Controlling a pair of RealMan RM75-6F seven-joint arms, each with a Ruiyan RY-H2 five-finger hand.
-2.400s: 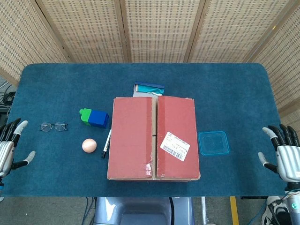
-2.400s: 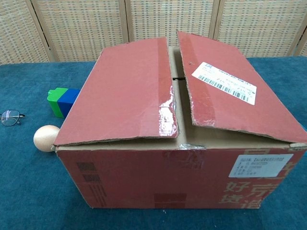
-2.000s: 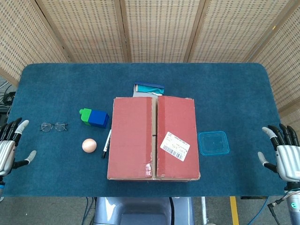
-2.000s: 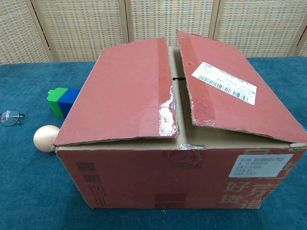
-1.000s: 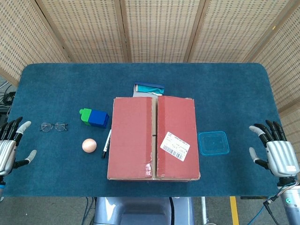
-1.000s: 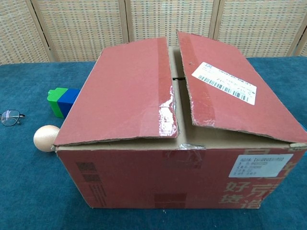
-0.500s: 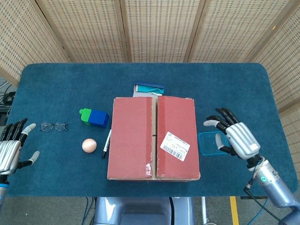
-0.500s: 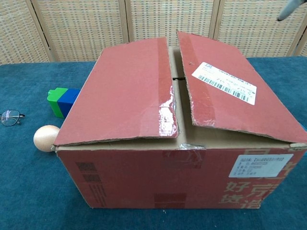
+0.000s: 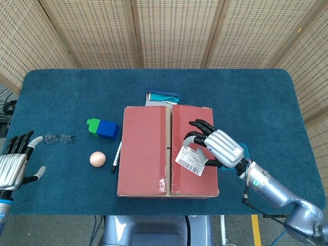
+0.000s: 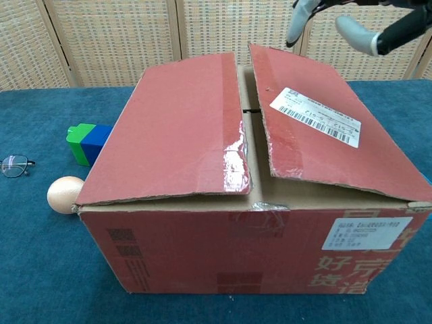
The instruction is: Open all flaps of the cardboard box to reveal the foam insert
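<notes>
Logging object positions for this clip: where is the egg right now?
In the head view the egg lies on the blue table left of the cardboard box, beside the pen.

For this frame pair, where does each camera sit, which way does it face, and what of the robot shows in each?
Head view: high above the near table edge, looking steeply down on the cardboard box; shows the left robot hand and the right robot hand over the box.
Chest view: low at the near edge, looking obliquely down at the box top and front; only right fingertips show.
Shared: box, egg, glasses, green-blue block.
</notes>
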